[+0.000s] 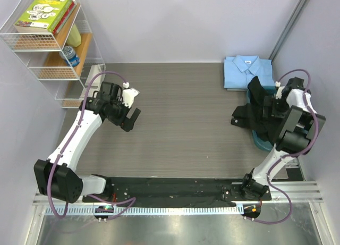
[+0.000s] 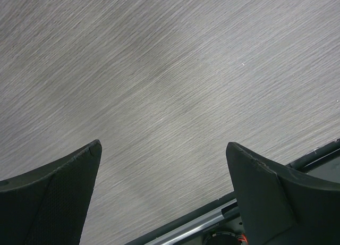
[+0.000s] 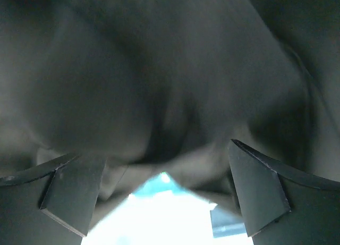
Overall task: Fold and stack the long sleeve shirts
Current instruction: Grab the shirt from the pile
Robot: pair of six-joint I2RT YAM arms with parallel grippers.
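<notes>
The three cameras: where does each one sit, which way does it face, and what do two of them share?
Top external: above and behind the arms, looking down on the table; both arms show whole, left gripper and right gripper.
Left wrist: on the left arm, facing bare table; its open fingers stand at the bottom.
Right wrist: on the right arm, close against the black shirt, blurred; its open fingers below.
Shared: the black shirt and teal tub, in top external and right wrist.
</notes>
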